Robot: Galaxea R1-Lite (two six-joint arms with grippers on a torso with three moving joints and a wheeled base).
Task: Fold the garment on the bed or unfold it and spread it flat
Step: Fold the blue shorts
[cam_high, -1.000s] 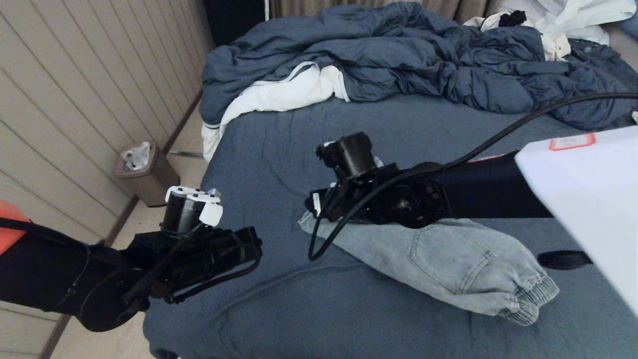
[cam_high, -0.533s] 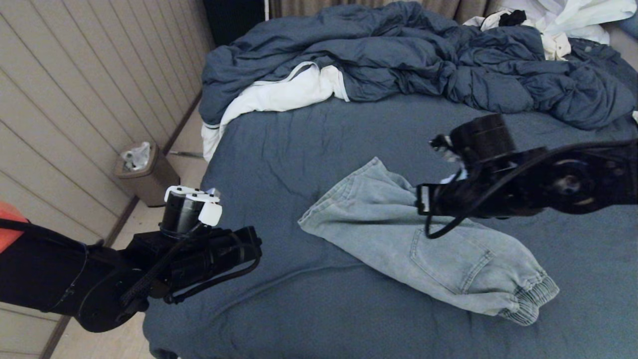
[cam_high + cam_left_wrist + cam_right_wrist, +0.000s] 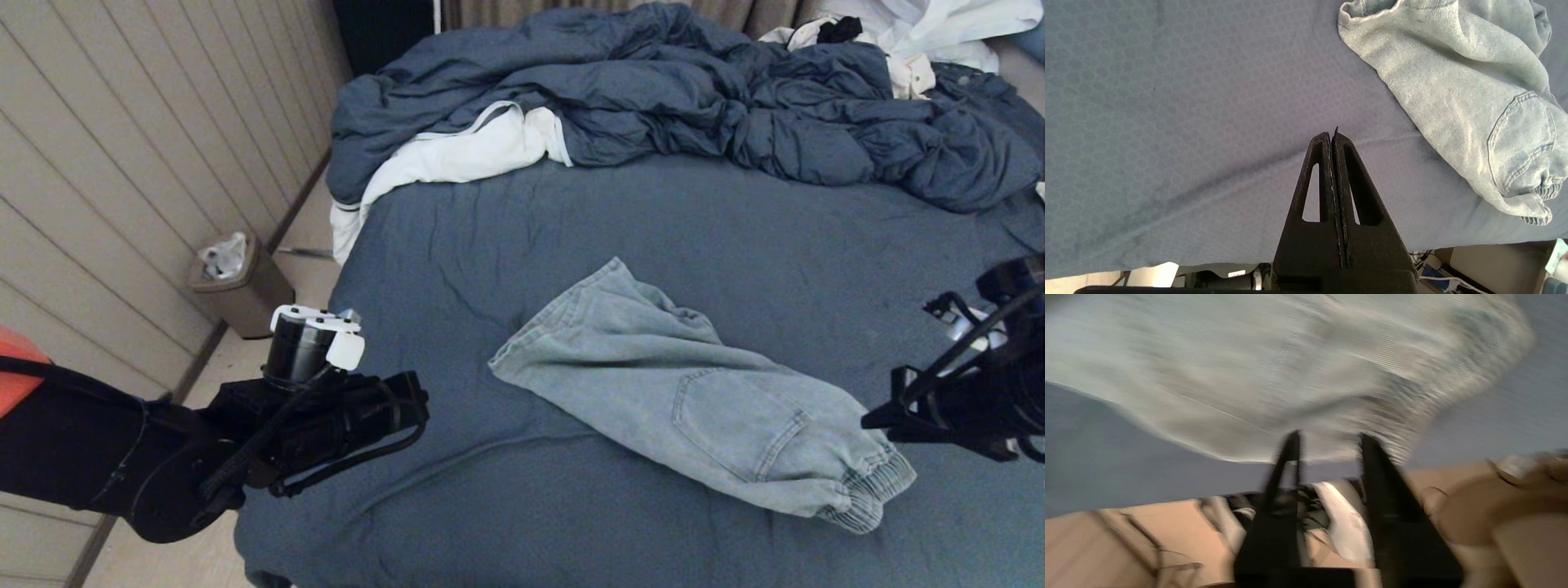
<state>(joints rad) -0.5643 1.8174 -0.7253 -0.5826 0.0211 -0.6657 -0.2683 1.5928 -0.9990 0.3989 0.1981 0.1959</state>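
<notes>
The light blue denim-look shorts (image 3: 694,400) lie folded in a long strip on the dark slate-blue bed (image 3: 506,245), patch pocket up and ribbed band at the near right end. My right gripper (image 3: 886,408) hangs at the right edge of the head view, just right of that ribbed end, open and empty. In the right wrist view the shorts (image 3: 1290,367) lie just beyond the spread right gripper (image 3: 1329,437). My left gripper (image 3: 412,404) is parked over the bed's near left corner. The left gripper (image 3: 1331,136) is shut on nothing, well clear of the shorts (image 3: 1453,81).
A puffy dark blue duvet (image 3: 653,90) is heaped across the far side of the bed, with a white cloth with dark trim (image 3: 457,155) spilling over the far left edge. White clothes (image 3: 922,33) lie at the far right. A small bin (image 3: 237,286) stands on the floor by the panelled wall.
My right arm has swung back from over the shorts' far left end to the right edge of the view, uncovering the shorts. The left arm has not moved.
</notes>
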